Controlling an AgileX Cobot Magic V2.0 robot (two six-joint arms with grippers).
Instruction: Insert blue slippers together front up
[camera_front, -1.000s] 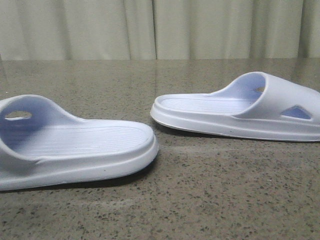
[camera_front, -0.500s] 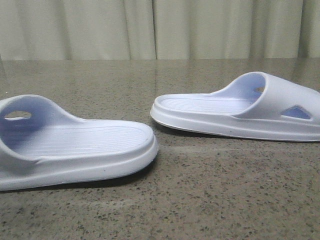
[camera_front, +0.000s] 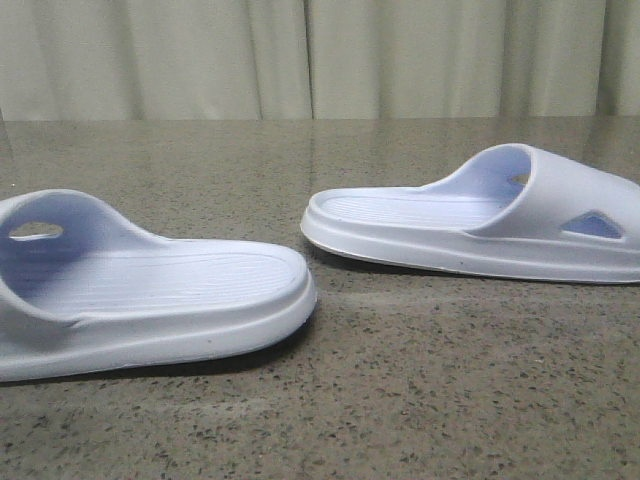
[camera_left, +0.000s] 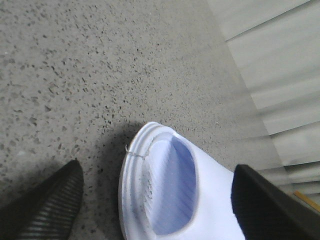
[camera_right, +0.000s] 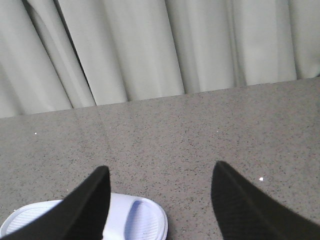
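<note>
Two pale blue slippers lie soles down on the speckled stone table. In the front view the left slipper (camera_front: 150, 300) is near and the right slipper (camera_front: 470, 225) lies farther back; their heels point toward each other. Neither gripper shows in that view. In the left wrist view my left gripper (camera_left: 157, 166) is open, its dark fingers (camera_left: 50, 207) on either side of one slipper's (camera_left: 167, 192) strap end, and contact is not evident. In the right wrist view my right gripper (camera_right: 160, 166) is open above the table, the other slipper (camera_right: 137, 222) low between its fingers.
The grey-brown speckled table (camera_front: 400, 400) runs back to a pale pleated curtain (camera_front: 320, 55) behind its far edge. In the right wrist view the curtain (camera_right: 150, 50) hangs close behind the tabletop.
</note>
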